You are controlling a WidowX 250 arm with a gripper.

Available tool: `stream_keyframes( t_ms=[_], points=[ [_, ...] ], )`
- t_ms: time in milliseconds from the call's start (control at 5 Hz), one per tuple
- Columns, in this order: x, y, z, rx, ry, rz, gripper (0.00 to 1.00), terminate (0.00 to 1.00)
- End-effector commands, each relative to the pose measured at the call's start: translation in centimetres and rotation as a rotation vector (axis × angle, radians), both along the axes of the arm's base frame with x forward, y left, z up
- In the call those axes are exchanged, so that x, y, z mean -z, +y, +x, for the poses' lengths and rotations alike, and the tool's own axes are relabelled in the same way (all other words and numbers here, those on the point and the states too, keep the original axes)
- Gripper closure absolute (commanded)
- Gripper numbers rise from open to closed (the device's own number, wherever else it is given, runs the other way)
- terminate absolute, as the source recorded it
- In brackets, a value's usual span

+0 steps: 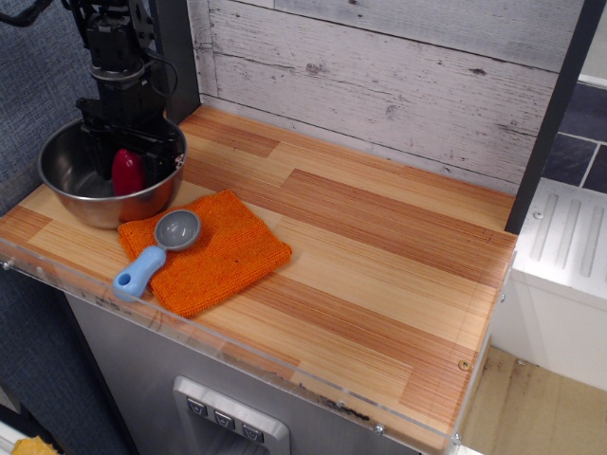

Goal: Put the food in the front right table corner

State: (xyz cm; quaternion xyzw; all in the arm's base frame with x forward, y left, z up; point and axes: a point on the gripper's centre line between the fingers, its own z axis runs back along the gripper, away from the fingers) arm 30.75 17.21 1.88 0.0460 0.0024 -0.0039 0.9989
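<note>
The food (127,172), a glossy dark red strawberry-like piece, lies inside the steel bowl (66,190) at the table's back left. My black gripper (129,163) reaches down into the bowl, with one finger on each side of the food. The jaws stand apart, a little wider than the food; I cannot see whether the pads touch it. The front right table corner (453,384) is bare striped wood with a clear acrylic rim and a small screw (464,364), far from the gripper.
An orange cloth (223,254) lies in front of the bowl, with a grey scoop with a blue handle (156,248) on it. A dark post (175,57) stands behind the bowl, a second post (550,123) at the back right. A white plank wall (379,76) backs the table.
</note>
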Motion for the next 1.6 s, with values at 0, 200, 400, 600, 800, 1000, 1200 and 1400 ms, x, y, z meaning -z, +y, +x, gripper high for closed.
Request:
stream_keyframes(
  t_ms=[0,200,400,600,800,1000,1200,1400],
  points=[
    [-6.7,0.7,-0.5,-0.017,-0.099,0.022,1.00,0.00],
    [-11.6,-1.6,-1.6,-0.036,-0.210,0.015,1.00,0.00],
    [-15.7,-6.5,-2.8,-0.046,-0.283,-0.011,1.00,0.00],
    [-14.7,-10.5,-4.0,0.027,-0.280,-0.160,1.00,0.00],
    [-12.0,-15.3,-5.4,0.132,-0.205,-0.196,1.00,0.00],
    [-8.9,-20.1,-6.2,0.215,-0.137,-0.155,1.00,0.00],
    [-6.0,-24.9,-6.5,0.297,-0.093,-0.109,1.00,0.00],
    [-3.9,-26.2,-6.4,0.380,-0.095,-0.047,1.00,0.00]
  ],
)
